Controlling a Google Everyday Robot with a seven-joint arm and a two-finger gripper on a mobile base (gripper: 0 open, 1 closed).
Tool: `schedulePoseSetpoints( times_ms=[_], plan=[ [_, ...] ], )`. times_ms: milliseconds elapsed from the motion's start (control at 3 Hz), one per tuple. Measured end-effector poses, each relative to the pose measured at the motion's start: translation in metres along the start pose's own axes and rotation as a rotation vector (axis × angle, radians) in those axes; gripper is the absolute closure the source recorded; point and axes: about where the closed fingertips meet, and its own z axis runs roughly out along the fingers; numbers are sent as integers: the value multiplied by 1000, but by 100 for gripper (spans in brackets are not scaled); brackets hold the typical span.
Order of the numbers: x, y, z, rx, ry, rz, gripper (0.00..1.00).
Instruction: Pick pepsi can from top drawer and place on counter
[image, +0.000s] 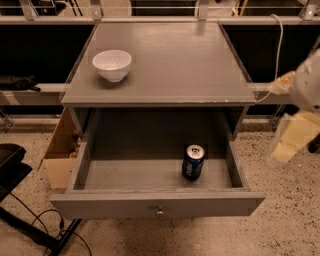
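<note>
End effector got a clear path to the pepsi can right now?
Probably yes: the top drawer is pulled open, the pepsi can stands upright near its right wall with nothing over it, and the end effector hangs off to the drawer's right.

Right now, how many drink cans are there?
1. The pepsi can stands upright in the open top drawer, right of centre. The counter holds a white bowl. The gripper hangs to the drawer's right.

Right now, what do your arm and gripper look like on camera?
The arm at the right edge is a rounded white shell with a tan patch. Below it, right of the top drawer, the gripper is pale yellow and blocky. No markings show.
</note>
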Motion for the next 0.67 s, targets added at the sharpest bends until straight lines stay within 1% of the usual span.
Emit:
schedulePoseSetpoints(
  times_ms=[333,667],
  plan=[
    [26,13,61,-40,-197,47,0],
    [20,16,105,-42,-437,68,0]
  ],
)
